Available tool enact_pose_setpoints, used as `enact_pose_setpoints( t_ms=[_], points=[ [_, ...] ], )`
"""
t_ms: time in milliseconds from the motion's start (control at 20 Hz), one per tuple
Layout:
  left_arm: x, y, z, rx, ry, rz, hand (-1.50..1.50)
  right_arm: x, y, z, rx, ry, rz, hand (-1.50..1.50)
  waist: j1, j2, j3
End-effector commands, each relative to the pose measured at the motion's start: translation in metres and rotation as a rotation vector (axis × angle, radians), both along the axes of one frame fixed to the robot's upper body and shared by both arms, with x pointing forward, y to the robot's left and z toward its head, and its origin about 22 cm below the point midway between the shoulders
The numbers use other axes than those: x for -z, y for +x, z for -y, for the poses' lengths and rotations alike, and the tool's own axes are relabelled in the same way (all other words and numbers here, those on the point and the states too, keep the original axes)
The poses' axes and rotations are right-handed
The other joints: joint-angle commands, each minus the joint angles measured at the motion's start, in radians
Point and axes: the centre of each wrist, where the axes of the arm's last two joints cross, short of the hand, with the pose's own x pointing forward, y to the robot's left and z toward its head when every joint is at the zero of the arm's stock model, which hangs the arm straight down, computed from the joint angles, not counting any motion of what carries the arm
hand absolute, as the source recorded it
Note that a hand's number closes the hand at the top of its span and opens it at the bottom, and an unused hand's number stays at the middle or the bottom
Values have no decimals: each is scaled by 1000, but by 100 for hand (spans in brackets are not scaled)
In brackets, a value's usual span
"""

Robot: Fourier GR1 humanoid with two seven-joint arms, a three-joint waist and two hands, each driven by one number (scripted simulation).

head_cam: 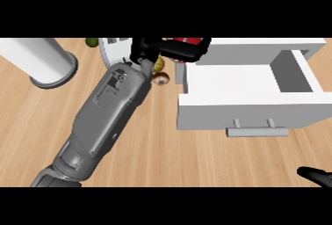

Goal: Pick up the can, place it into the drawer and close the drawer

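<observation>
at the far left corner of the open drawer (240,115), left hand (146,49), fingers curled round the red can (188,41), right hand (318,176) at lower right edge

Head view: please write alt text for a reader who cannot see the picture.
The left hand holds a red can near the far left corner of an open white drawer. A white plate and a white cylinder stand further left on the wooden counter. The right hand shows at the lower right edge.
</observation>
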Motion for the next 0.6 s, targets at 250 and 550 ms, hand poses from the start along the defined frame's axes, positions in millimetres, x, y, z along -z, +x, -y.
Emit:
enact_pose_setpoints(
  t_ms=[250,550],
  points=[
    [-71,7,47,10,55,9,150,-4,7,-9,0,-24,-1,-150,-8,3,0],
    [-75,19,62,-18,95,-6,150,-11,-10,1,-30,-6,6,-150,-45,9,1]
  ],
)
